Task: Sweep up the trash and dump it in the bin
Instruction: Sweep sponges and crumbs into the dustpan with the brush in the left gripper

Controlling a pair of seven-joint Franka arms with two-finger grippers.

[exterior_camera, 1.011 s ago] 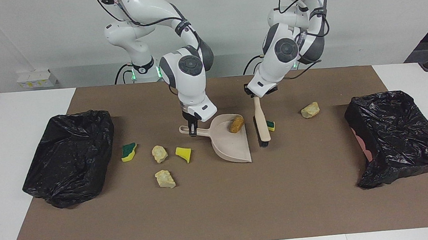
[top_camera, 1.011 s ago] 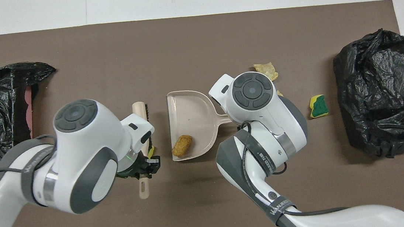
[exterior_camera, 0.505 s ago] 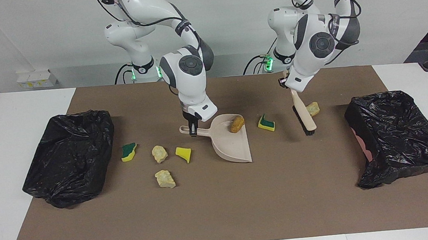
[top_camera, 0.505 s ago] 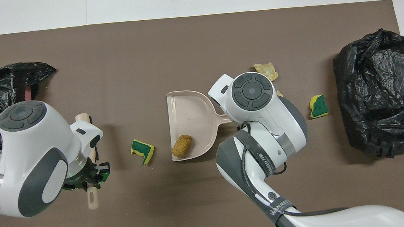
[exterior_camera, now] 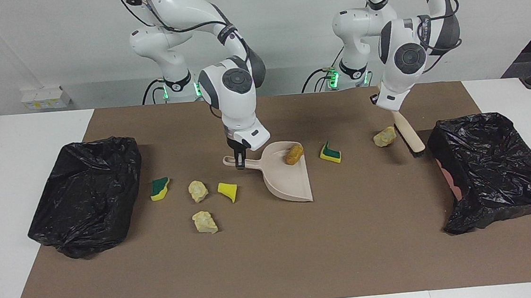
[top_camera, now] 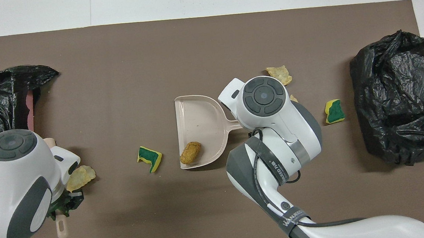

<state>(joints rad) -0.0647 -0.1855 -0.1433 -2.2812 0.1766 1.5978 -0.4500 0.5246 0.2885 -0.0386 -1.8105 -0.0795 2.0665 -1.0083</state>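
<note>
Pinching the brush handle, the left gripper risks flicking the foam lump wide of the dustpan, itself clamped by the right gripper.

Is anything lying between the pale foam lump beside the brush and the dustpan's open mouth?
Yes. A green-and-yellow sponge piece lies on the mat between the pale foam lump and the dustpan. The brush, held by the left gripper, sits on the lump's side away from the dustpan, toward the nearby bin.
</note>
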